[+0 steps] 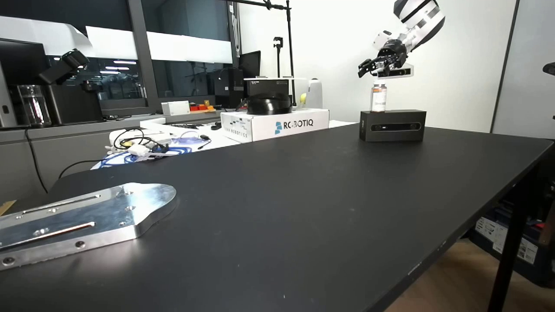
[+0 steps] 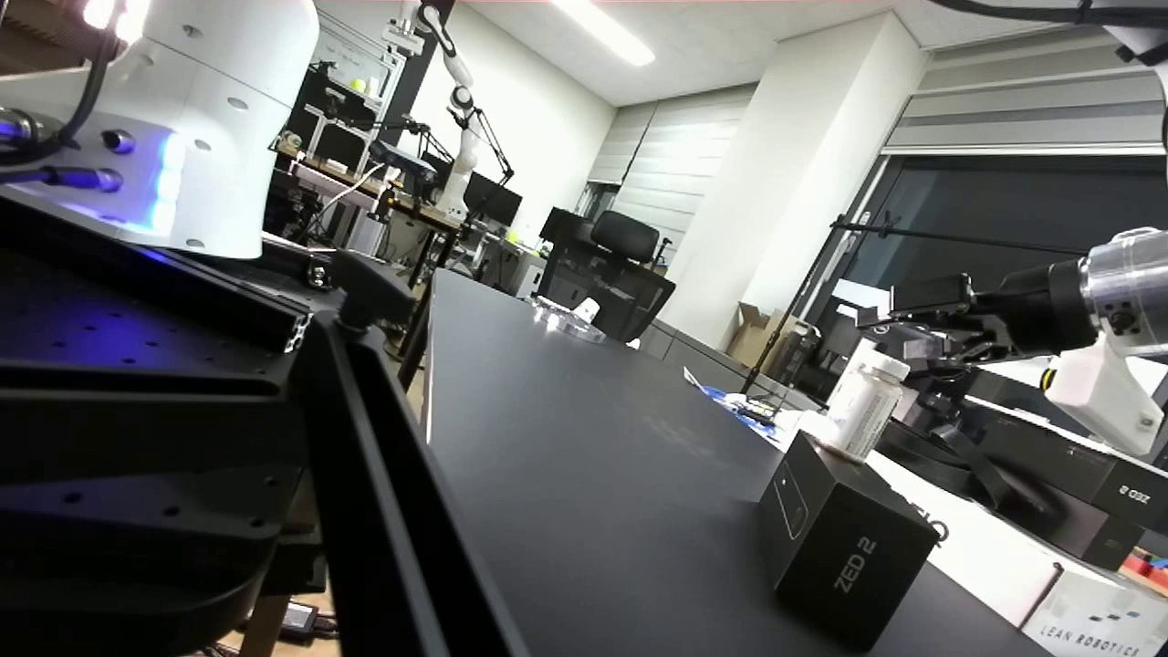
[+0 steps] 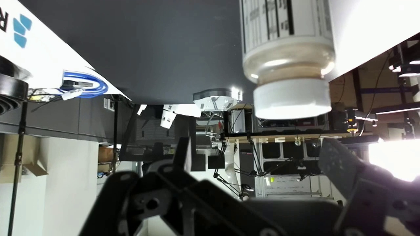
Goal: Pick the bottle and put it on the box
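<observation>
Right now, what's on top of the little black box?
A bottle stands upright on the black box, its white cap showing. The spot right beneath the bottle is covered, so I can't see that bit.

Toward two o'clock, the white arm (image 1: pixel 419 24) is wearing a dark band (image 1: pixel 417 12); the black gripper (image 3: pixel 256 154) is showing round pivots (image 3: pixel 167 169).

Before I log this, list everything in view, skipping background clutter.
table: 1, black, centre
box: 1, black, on the table
bottle: 1, mostly white, upright on the box
metal plate: 1, silver, on the table
carton: 1, white, beside the table
round item: 1, black, on the carton
cables: several, blue and black, beside the table
blue-lit base: 1, white, beside the table
gripper: 1, black, open, higher than the bottle
arm: 1, mostly white, bearing the gripper
</observation>
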Motion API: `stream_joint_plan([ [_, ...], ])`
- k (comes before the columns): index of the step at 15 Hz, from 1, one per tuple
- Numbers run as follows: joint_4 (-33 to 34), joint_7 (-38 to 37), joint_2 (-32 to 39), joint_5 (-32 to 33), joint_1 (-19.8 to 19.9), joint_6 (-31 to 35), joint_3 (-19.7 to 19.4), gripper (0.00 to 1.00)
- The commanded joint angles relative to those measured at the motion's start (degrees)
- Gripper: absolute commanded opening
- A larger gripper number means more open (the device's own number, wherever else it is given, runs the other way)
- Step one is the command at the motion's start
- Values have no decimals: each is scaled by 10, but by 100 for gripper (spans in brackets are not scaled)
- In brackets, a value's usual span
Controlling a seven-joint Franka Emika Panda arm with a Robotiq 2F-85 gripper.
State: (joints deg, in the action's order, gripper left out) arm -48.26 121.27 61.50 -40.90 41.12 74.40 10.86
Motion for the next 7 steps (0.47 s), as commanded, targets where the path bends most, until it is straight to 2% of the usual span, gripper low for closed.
stream_joint_plan([
  [1,-30,-17,-32,5,-4,-14,-3,100],
  [2,-33,-20,-35,8,-6,-21,-4,100],
  [3,-5,-6,-8,2,-3,-13,0,100],
  [7,-6,-5,-5,2,-4,-12,0,100],
])
